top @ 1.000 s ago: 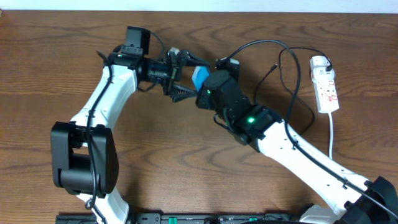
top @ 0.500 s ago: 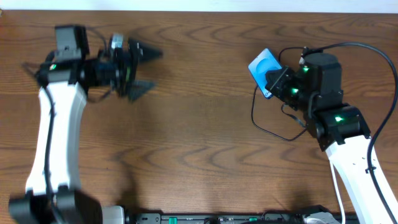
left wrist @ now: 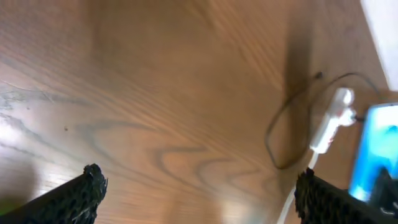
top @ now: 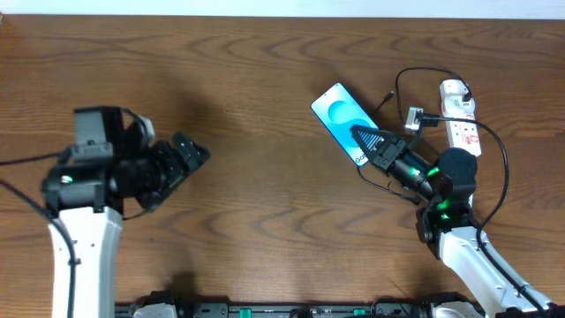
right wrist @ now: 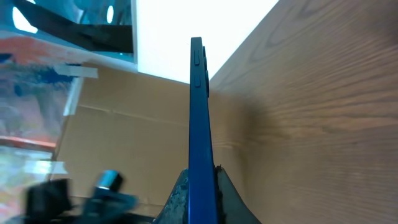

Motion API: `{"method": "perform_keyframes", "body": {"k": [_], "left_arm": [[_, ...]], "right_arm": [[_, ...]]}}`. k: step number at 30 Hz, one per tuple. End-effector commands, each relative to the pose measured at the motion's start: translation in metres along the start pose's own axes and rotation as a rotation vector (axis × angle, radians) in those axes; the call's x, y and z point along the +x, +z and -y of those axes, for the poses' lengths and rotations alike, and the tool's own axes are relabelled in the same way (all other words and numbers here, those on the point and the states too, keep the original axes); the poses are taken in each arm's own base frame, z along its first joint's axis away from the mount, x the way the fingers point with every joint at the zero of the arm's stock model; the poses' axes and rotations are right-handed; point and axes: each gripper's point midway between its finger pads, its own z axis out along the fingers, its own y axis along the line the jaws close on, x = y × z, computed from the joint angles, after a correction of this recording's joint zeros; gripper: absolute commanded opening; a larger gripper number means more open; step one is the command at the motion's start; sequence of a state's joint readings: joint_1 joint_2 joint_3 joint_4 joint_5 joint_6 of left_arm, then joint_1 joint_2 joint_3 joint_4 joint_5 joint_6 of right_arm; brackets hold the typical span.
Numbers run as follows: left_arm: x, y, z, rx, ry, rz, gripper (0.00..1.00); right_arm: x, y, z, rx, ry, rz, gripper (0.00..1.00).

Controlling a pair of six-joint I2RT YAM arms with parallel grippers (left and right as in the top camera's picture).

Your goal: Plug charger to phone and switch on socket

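The phone [top: 338, 117], with its blue-cyan screen up, is held at its lower right end by my right gripper [top: 366, 140], well above the table. In the right wrist view the phone [right wrist: 198, 106] is edge-on, clamped between the two fingers [right wrist: 179, 198]. The black charger cable [top: 501, 168] loops around the right arm, and a thin free end [top: 391, 94] lies right of the phone. The white socket strip [top: 463, 124] lies at the far right. My left gripper [top: 192, 150] is open and empty, far left of the phone; its view [left wrist: 199, 194] shows bare wood between the fingers.
The strip's white cord [top: 474, 190] runs toward the front edge behind the right arm. In the left wrist view the strip [left wrist: 333, 118], a cable loop [left wrist: 278, 140] and the phone [left wrist: 377, 149] appear blurred at the right. A pale wall borders the table's far edge.
The two grippers were together at the phone mid-table a second ago. The left arm has withdrawn, open, to the left. The right arm has kept the phone and moved to the right front.
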State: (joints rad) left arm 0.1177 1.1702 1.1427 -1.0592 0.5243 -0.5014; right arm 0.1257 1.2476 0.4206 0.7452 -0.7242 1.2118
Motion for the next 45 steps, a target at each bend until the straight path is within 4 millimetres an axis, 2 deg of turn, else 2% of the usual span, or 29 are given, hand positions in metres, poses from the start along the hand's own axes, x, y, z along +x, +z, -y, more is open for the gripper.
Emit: {"method": "perform_keyframes", "body": {"k": [1,4,8,13,19,23,29,31,37,41,42,45], "left_arm": [[0.024,0.054,-0.005,0.175,-0.08,-0.128,0.98],[0.027,0.079,0.017,0.412,-0.125,-0.165,0.98],[0.025,0.089,0.035,0.521,-0.165,-0.154,0.98],[0.021,0.079,0.074,0.632,-0.186,-0.146,0.98],[0.019,0.058,0.12,0.785,-0.146,-0.108,0.98],[0.028,0.063,0.125,0.775,-0.174,-0.127,0.98],[0.034,0.069,0.131,0.759,-0.225,-0.13,0.98],[0.033,0.07,0.132,0.754,-0.26,-0.127,0.92],[0.026,0.066,0.136,0.78,-0.278,-0.095,0.84],[0.024,0.06,0.142,0.81,-0.29,-0.098,0.82],[0.024,0.06,0.142,0.81,-0.299,-0.101,0.77],[0.024,0.06,0.142,0.81,-0.298,-0.102,0.71]], "right_arm": [[-0.003,0.0,-0.009,-0.018,0.048,0.024,0.01],[-0.002,0.006,-0.009,-0.007,0.087,0.055,0.01],[0.002,0.013,-0.01,0.004,0.121,0.092,0.01],[0.027,0.028,-0.015,0.006,0.202,0.075,0.01],[0.057,0.042,-0.009,0.034,0.341,0.001,0.01],[0.071,0.047,-0.014,0.02,0.392,-0.038,0.01],[0.084,0.048,-0.047,-0.099,0.36,-0.099,0.01],[0.09,0.048,-0.049,-0.099,0.406,-0.13,0.01],[0.104,0.05,-0.053,-0.1,0.414,-0.164,0.01],[0.103,0.051,-0.052,-0.097,0.428,-0.154,0.01],[0.103,0.051,-0.052,-0.094,0.447,-0.154,0.01],[0.1,0.052,-0.051,-0.092,0.465,-0.137,0.01]]}}
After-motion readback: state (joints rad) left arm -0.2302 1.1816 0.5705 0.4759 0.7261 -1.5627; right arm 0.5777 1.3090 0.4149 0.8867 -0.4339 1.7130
